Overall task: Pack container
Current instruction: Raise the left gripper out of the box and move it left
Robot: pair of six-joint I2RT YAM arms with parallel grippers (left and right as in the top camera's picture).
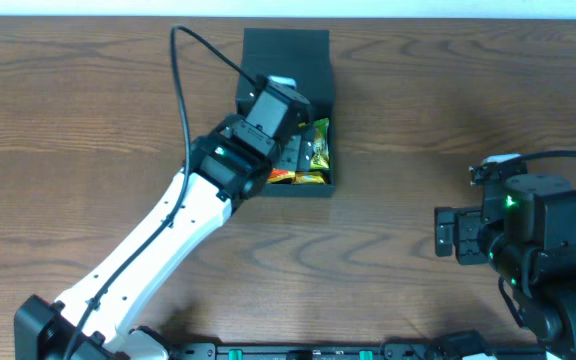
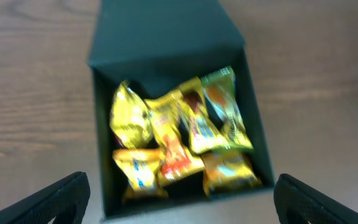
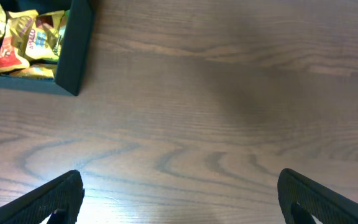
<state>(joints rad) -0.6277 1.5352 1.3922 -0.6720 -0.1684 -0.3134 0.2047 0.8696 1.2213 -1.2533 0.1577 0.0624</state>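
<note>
**An open box full of snack packets**

From above: The dark green box sits on the wooden table, on the far side near the middle. Its lid flap lies open behind it. The left arm reaches over the box and covers much of it. Some yellow and green packets peek out beside the arm. The right gripper is far off to the right, well apart from the box.

From the left wrist: The left gripper looks down at a slant into the box. Its two fingers are spread wide, one in each bottom corner of the picture. They hold nothing. Inside the box, yellow, orange and green packets lie in a pile, touching each other. The picture is a bit blurry.

From the right wrist: The right gripper's fingers are spread wide too. Only bare wood shows between them, so this gripper holds nothing. One corner of the box shows at the top left, with a few packets inside.
</note>
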